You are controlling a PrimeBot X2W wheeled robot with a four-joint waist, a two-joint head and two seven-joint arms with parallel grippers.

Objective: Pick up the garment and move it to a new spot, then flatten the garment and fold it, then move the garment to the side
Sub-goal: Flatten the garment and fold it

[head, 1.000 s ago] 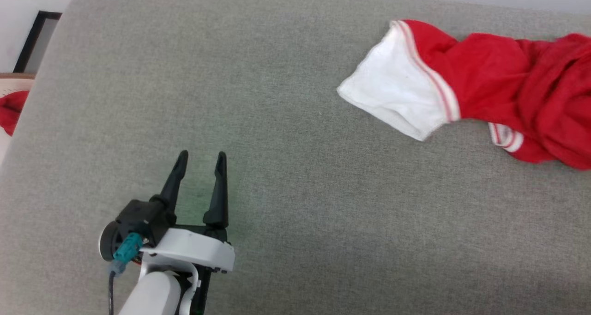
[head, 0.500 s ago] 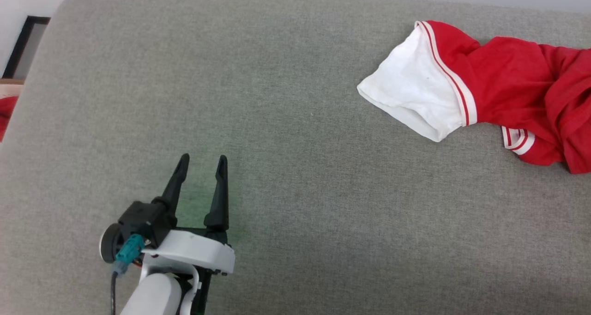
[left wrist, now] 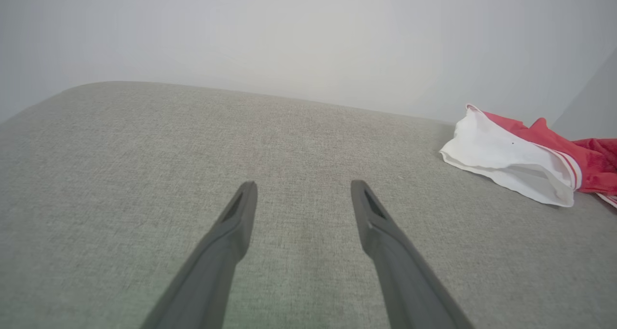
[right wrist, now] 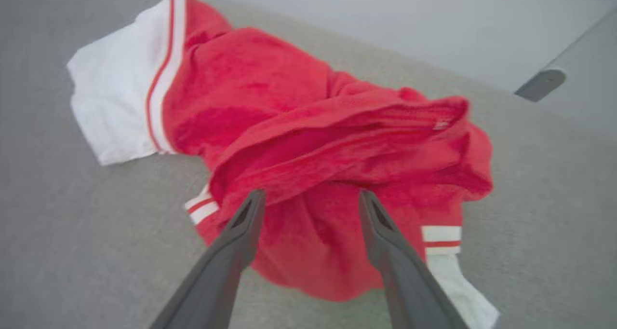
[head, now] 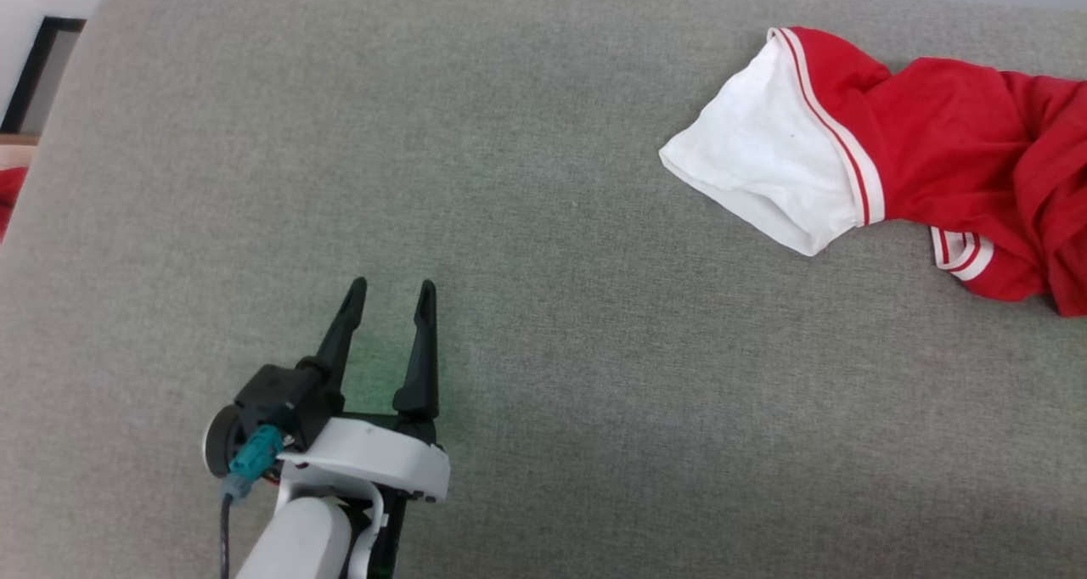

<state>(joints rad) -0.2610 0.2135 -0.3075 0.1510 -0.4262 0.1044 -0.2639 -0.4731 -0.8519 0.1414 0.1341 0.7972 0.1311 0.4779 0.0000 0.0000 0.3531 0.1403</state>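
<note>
Grey woven surface [head: 543,350] runs under everything. Nearest, at the left, the left hand [head: 392,283] has its fingers spread, holding nothing. The right hand [right wrist: 311,193] is spread too, close over the garment [head: 934,137], pinching no fold. That garment lies crumpled at the far right: bunched red body, striped trim, and a white sleeve [head: 764,163] laid flat toward the middle.

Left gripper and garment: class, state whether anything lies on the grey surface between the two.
Nothing visible does. In the head view the left gripper stands open over the grey surface, and only bare grey fabric runs from its fingertips to the white sleeve of the garment, up and to the right.
</note>
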